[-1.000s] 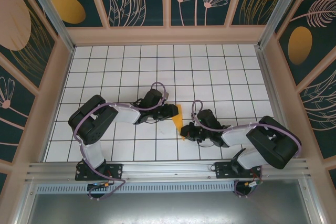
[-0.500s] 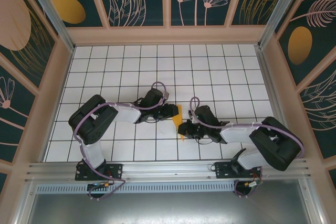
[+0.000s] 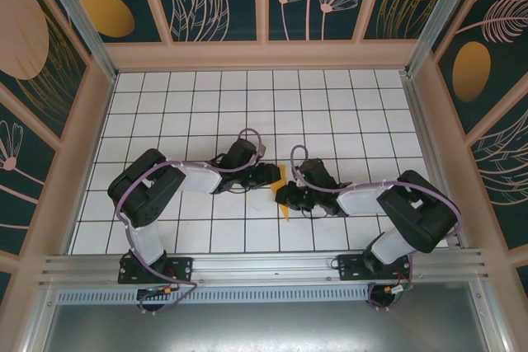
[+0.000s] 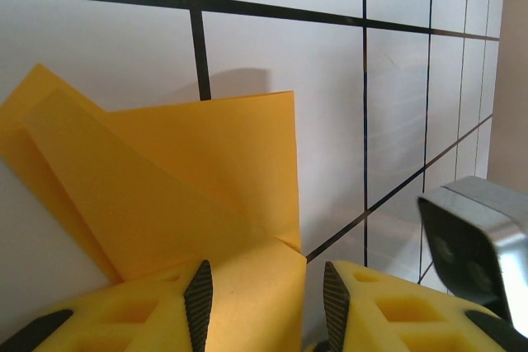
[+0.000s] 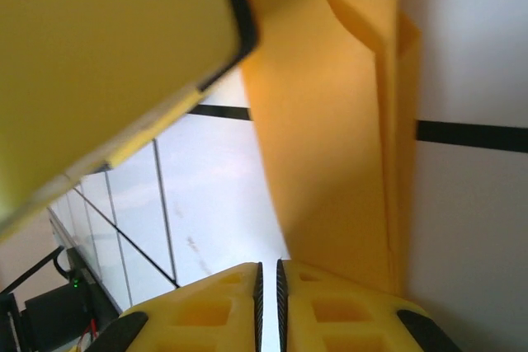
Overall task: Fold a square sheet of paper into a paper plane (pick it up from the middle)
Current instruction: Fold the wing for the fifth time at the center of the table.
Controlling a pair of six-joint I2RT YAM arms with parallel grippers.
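Observation:
The square sheet of paper (image 3: 285,210) is a creased orange-yellow wedge on the white grid table, standing partly up between the two grippers. In the left wrist view the folded paper (image 4: 181,179) runs down into my left gripper (image 4: 264,279). Its jaws stand apart around the paper's lower corner, with a bare gap beside the right pad (image 4: 334,302). My left gripper (image 3: 271,176) sits at the paper's left side. My right gripper (image 3: 287,197) is at its right, low on the table. Its jaws (image 5: 268,278) are shut with nothing in the thin slit, and the paper (image 5: 330,146) rises beside its right finger.
White table with black grid lines (image 3: 247,105), walled by patterned panels (image 3: 74,162) on three sides. A metal rail (image 3: 264,265) holds both arm bases at the near edge. A grey block (image 4: 474,237) shows at the right of the left wrist view.
My right gripper has swung left and farther from the bases, up against the paper. The left arm and the paper's upper part have stayed put.

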